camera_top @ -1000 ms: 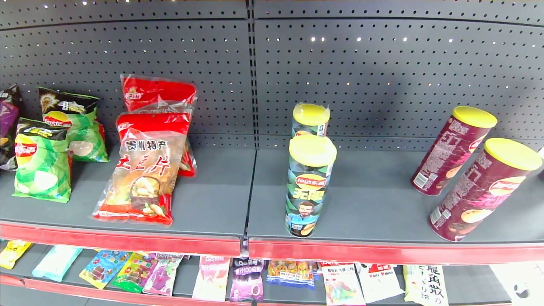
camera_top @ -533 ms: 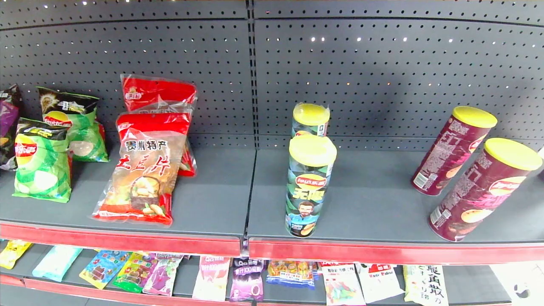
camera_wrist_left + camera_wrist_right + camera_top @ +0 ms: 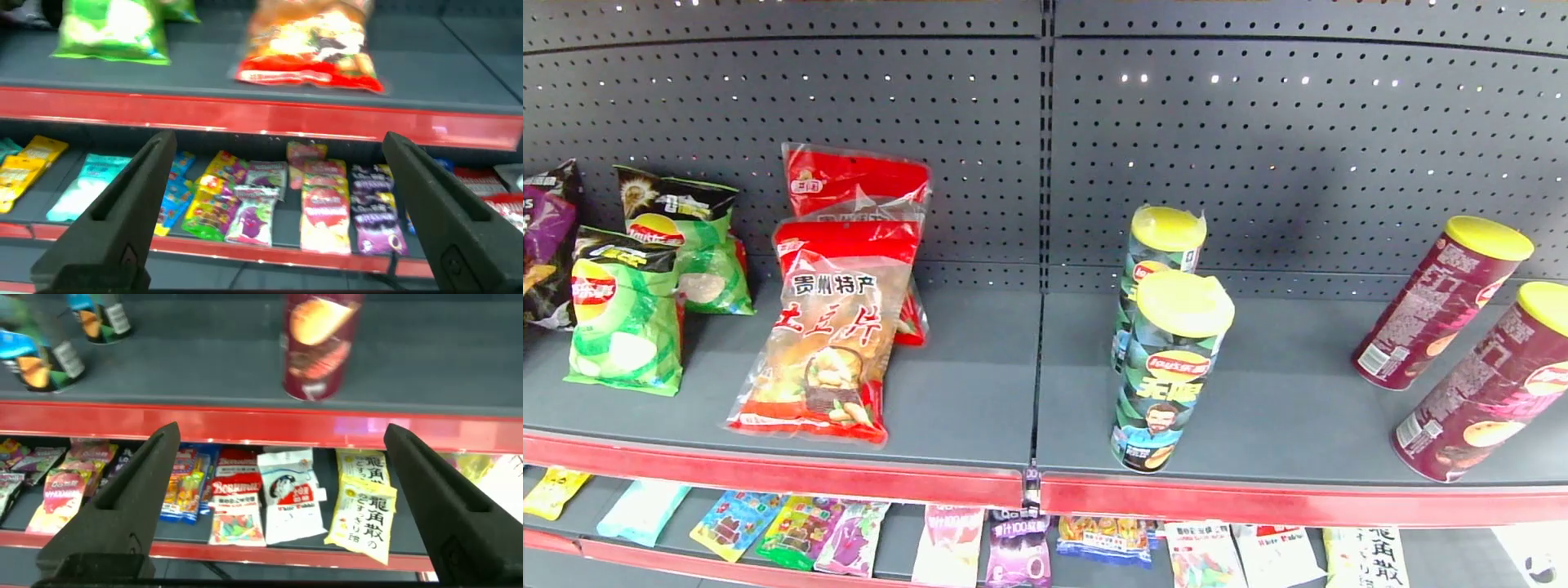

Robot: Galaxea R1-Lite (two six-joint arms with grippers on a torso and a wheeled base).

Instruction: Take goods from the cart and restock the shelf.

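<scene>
**Shelf restock: both arms unloaded**

Left gripper [image 3: 274, 163] and right gripper [image 3: 278, 449]: fingers spread wide, nothing held, both low before the shelf [image 3: 964, 392].
Stock, left to right: green chip bags [image 3: 625, 327], red snack bags [image 3: 837, 327], green cans [image 3: 1172, 367], maroon cans [image 3: 1445, 302].
Handling advice: the next item likely had to come from the cart. The bare deck between the can groups looked safest; set stock upright, behind the front edge.

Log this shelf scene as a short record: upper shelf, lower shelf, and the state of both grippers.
upper shelf, left: green chip bags, red snack bags
upper shelf, middle: two green canisters, one behind the other
upper shelf, right: two maroon canisters, one behind the other
lower shelf: row of small packets
left gripper: open, empty
right gripper: open, empty
</scene>
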